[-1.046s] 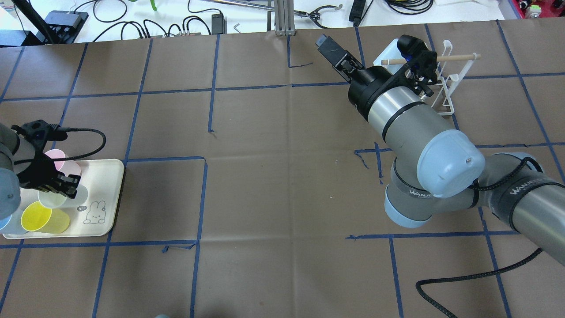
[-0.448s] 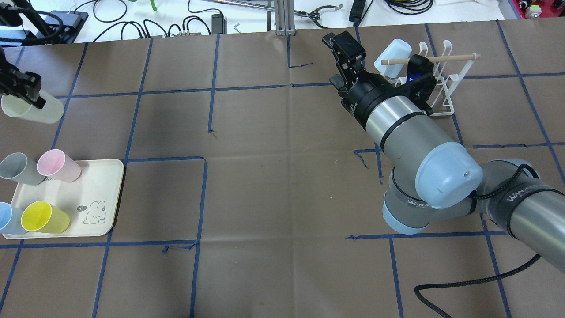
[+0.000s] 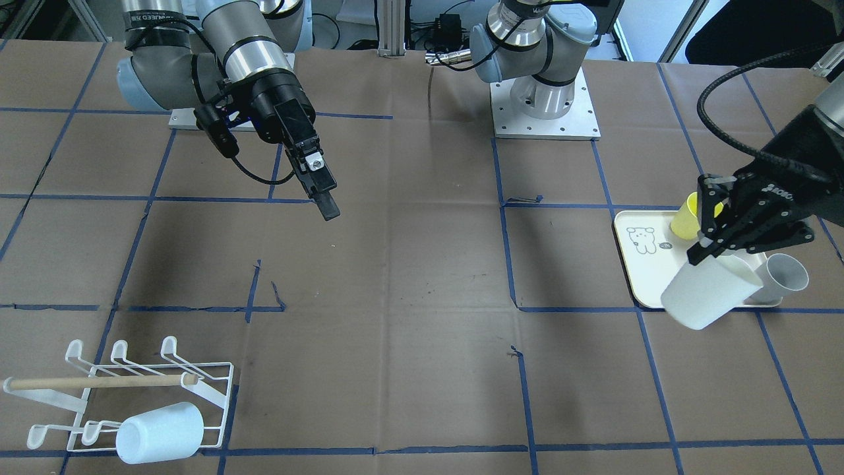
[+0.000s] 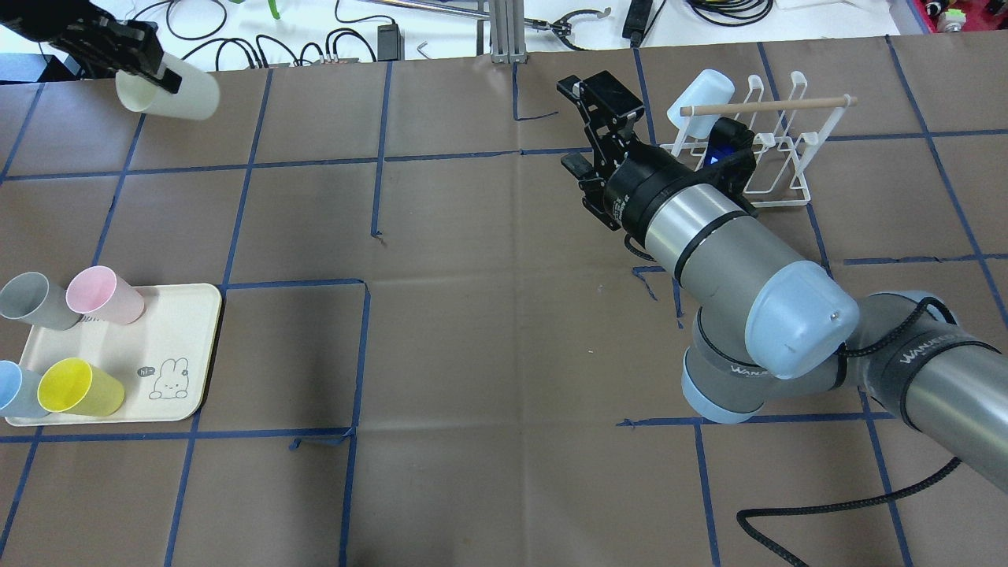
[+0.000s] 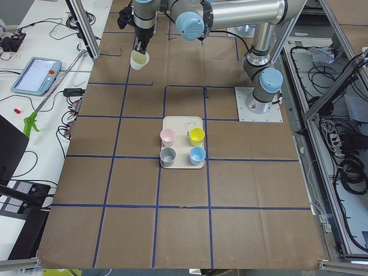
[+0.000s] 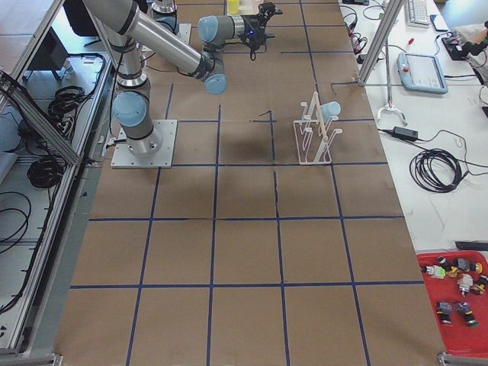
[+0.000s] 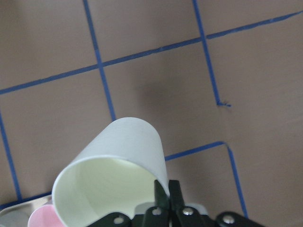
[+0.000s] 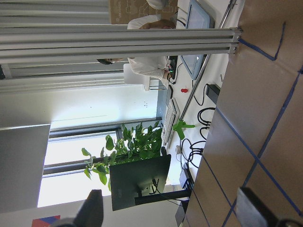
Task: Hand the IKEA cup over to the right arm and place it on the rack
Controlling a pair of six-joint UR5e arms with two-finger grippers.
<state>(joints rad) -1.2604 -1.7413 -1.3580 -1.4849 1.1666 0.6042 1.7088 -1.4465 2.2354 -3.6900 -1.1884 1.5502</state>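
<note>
pale cup (image 4: 177, 94) sits in the upper left of the overhead view, in the air above the brown table, tipped on its side with its mouth toward the frame's left edge. it looks like thin hard plastic: probably light, stiff, smooth, a bit slippery because of the taper, and not fragile. left gripper (image 4: 146, 71) is clamped on its rim wall, and the left wrist view shows the fingertips (image 7: 163, 196) pinching the lip. a sensible hold for the hand-over is across the free body near the closed end, clear of that rim pinch.

right gripper (image 4: 565, 122) is at upper centre-right with its jaws spread and empty, facing left. the rack (image 4: 780, 157) is just behind it at upper right, with a whitish-blue cup (image 4: 701, 98) already hung on it. the tray (image 4: 181, 346) at lower left holds a grey cup (image 4: 27, 299), a pink cup (image 4: 102, 293), a yellow cup (image 4: 79, 386) and a blue cup (image 4: 12, 390).

changes: one second ago the left gripper was down over the tray, gripping the pale cup. 0.4 s ago the cup was up at the far left edge; now it's higher in the frame and further toward centre. the right gripper was already just left of the rack and has barely shifted.
</note>
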